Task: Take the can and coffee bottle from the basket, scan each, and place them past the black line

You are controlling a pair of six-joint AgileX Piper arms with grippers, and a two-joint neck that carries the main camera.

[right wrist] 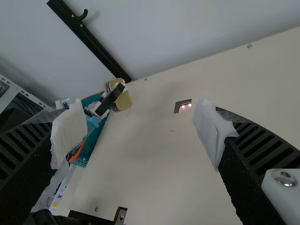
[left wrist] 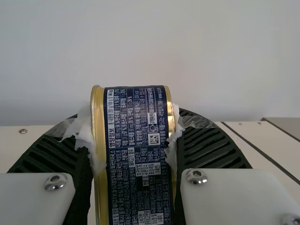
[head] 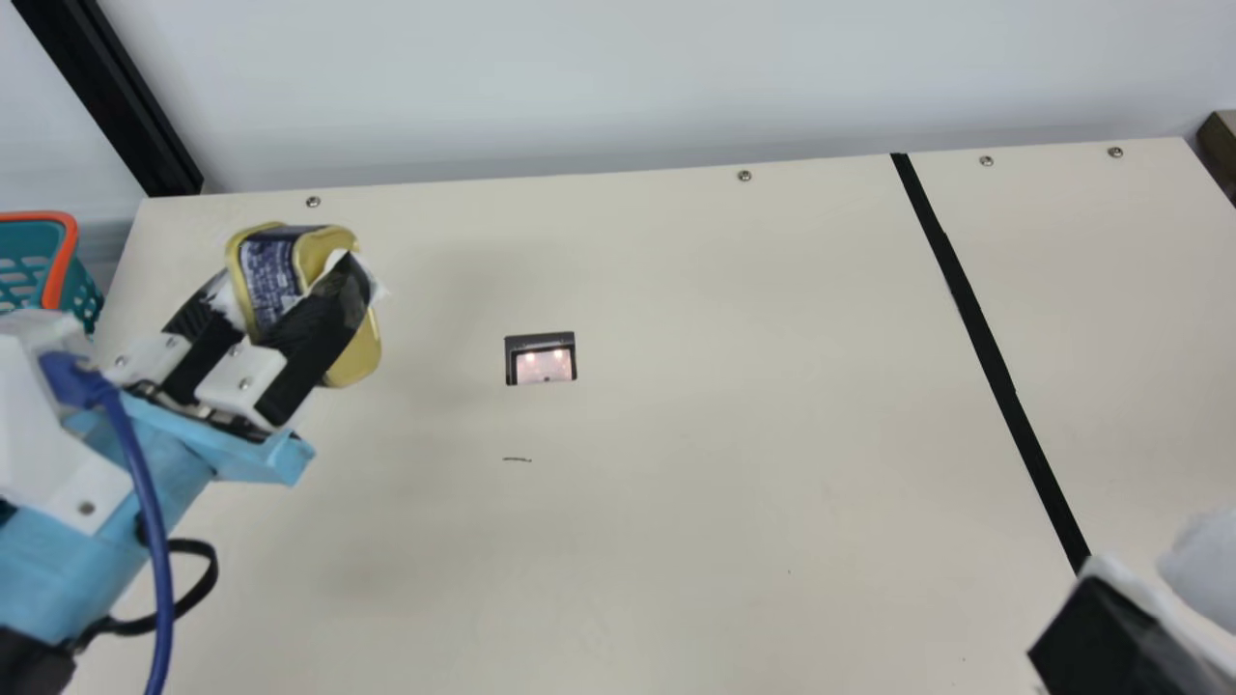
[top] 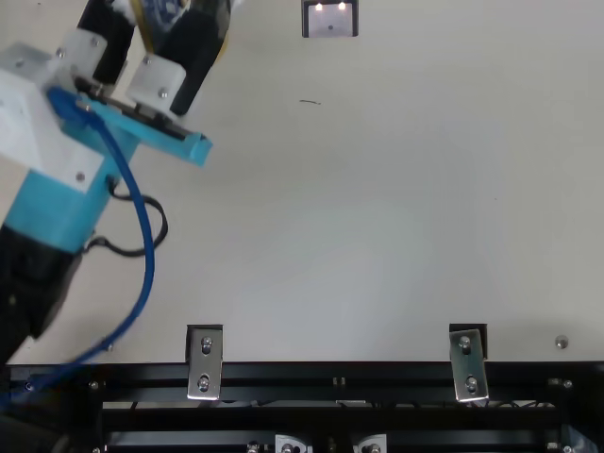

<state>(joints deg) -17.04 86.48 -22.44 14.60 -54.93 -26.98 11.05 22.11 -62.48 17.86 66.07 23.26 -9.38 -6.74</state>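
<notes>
Can [head: 268, 273] pinched in your L gripper [head: 286, 284], tilted, betw. basket [head: 63, 259] & scanner [head: 541, 365], R gripper [right wrist: 138, 132] spread; if you rotate it fast, ragged finger padding [left wrist: 85, 133] may slip, so scan could miss.

My can [left wrist: 140, 164] is gold and navy, patterned in white. At frame left, the basket [head: 64, 259] is teal, rimmed orange.

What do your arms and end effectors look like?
Left arm: light-blue and white shell, black section, blue cable, black cable. Left end effector: black ribbed fingers, white mounts, whitish wrapping. Right end effector: black ribbed fingers, white wrapping, screwed white mount.
</notes>
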